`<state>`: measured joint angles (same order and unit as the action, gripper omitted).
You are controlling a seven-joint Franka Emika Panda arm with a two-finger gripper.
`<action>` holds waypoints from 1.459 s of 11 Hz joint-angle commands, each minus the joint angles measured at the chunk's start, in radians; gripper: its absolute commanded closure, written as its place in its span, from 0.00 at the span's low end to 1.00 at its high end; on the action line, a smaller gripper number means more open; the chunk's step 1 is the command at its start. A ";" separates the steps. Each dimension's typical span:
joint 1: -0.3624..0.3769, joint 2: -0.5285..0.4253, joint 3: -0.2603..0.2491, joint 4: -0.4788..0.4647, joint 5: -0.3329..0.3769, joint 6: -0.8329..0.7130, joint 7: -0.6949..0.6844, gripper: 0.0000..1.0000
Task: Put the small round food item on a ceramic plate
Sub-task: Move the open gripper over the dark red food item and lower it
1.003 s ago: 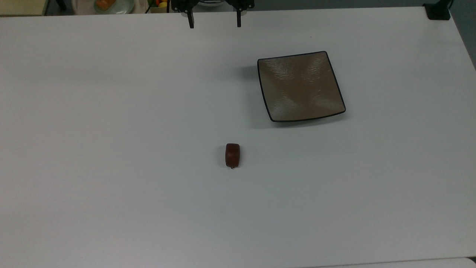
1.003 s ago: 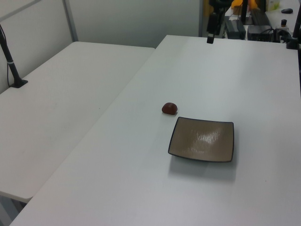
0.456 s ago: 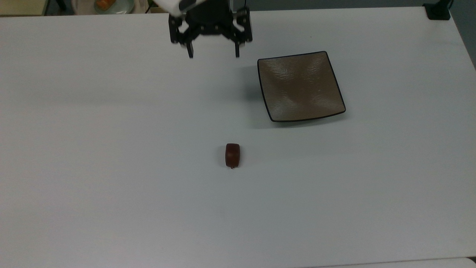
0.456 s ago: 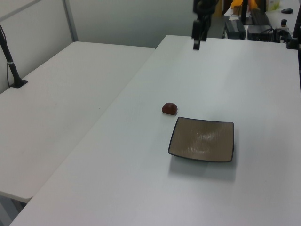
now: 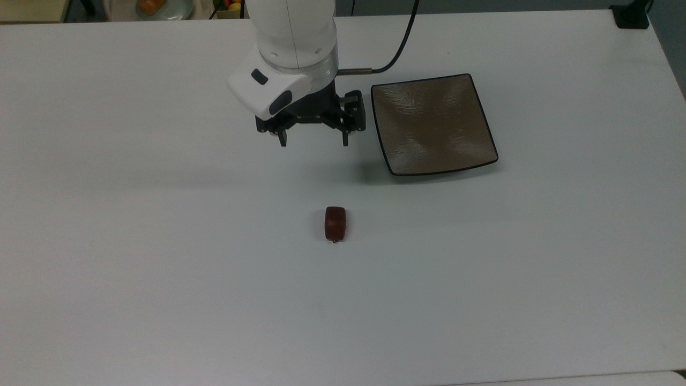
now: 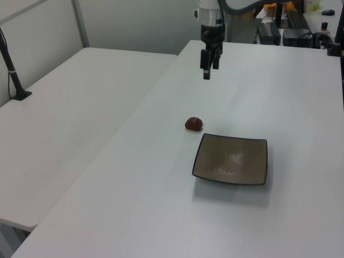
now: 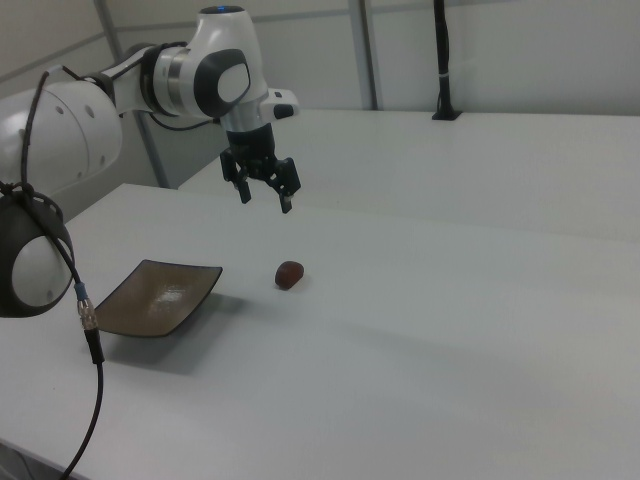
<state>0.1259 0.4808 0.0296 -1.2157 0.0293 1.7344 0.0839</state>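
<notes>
The small round food item is a dark reddish-brown lump lying on the white table, also seen in the left view and the right view. The ceramic plate is square, tan-brown with a black rim, and sits bare to the top view's right of the item. My gripper hangs open and holds nothing, above the table between the arm's base side and the item. It is well above the item and apart from it.
The white table stretches wide around both things. A second white table adjoins it. A black cable runs from the wrist near the plate's far edge. A black post base stands at the table's corner.
The arm has come into the scene from the table's far edge, carrying the open gripper closer to the food item. The item and the plate have not moved.
</notes>
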 commanded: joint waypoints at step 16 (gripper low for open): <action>0.027 0.193 0.039 -0.112 -0.133 0.427 0.103 0.00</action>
<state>0.1465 0.6795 0.0662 -1.2627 -0.0683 2.0691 0.1603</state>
